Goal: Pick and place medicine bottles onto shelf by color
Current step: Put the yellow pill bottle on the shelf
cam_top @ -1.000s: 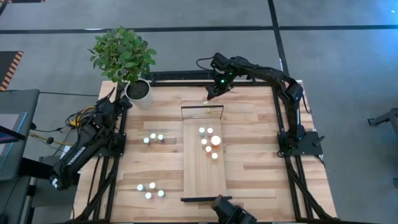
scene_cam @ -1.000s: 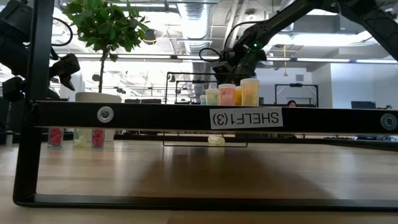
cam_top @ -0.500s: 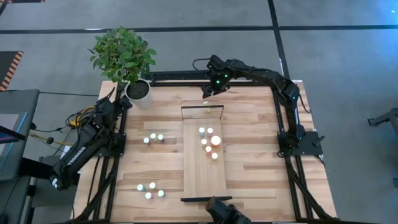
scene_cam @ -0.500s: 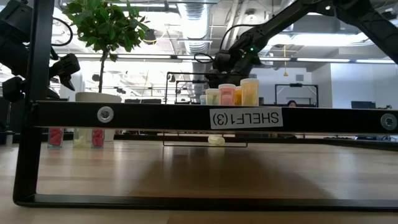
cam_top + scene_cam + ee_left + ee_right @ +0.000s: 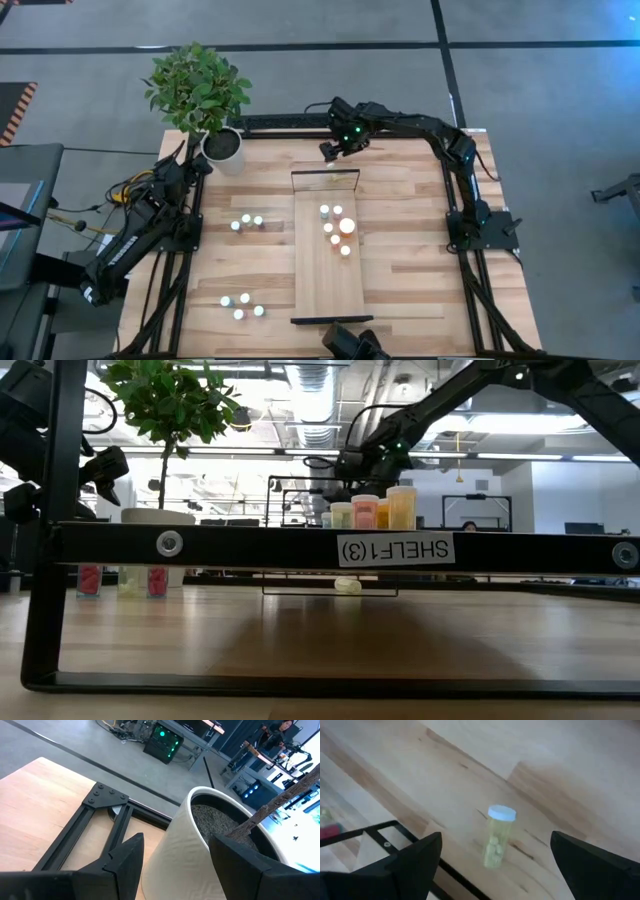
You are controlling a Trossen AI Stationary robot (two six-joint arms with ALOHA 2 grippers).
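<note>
A pale yellow-green medicine bottle (image 5: pixel 496 840) with a white cap rests on the table just beyond the far end of the shelf (image 5: pixel 325 280). It seems to lie on its side (image 5: pixel 347 585). My right gripper (image 5: pixel 496 839) hangs open above it, pointing steeply down, one finger on each side and clear of it (image 5: pixel 327 152). Several bottles (image 5: pixel 336 226) stand on the shelf's far half. Two groups of bottles (image 5: pixel 247 222) (image 5: pixel 242 305) stand on the table to the shelf's left. My left gripper (image 5: pixel 175 855) waits open at the far left by the plant pot.
A white plant pot (image 5: pixel 222 147) with a leafy plant stands at the table's far left corner, close in front of my left gripper. The shelf's black end frame (image 5: pixel 250 548) crosses the low view. A dark device (image 5: pixel 350 345) sits at the table's near edge.
My right gripper has moved toward the table's left along the far edge and sunk lower, tipping further downward and rolling a little. It has stayed open. Bottles and shelf have not moved.
</note>
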